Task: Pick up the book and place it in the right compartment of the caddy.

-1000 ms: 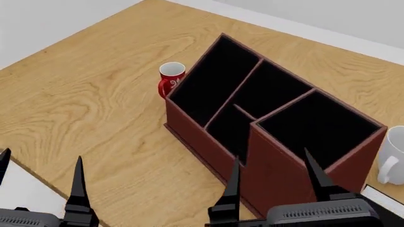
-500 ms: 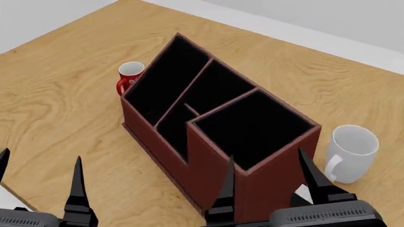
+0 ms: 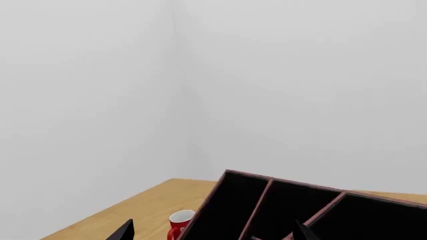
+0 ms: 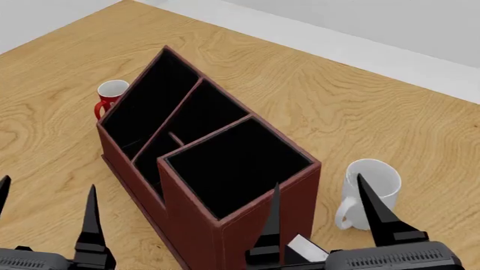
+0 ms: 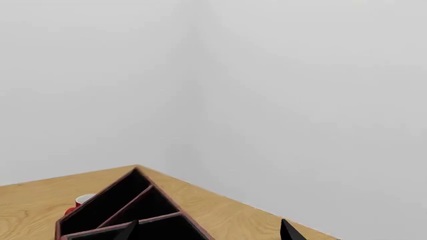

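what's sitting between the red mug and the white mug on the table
In the head view, the big reddish-brown leather-look caddy with black interior stands between the small red mug and the white mug.

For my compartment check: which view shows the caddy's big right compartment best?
The head view: the right compartment shows from above, whole and with nothing visible inside the caddy. Both wrist views catch only a strip of the compartment at the frame edge.
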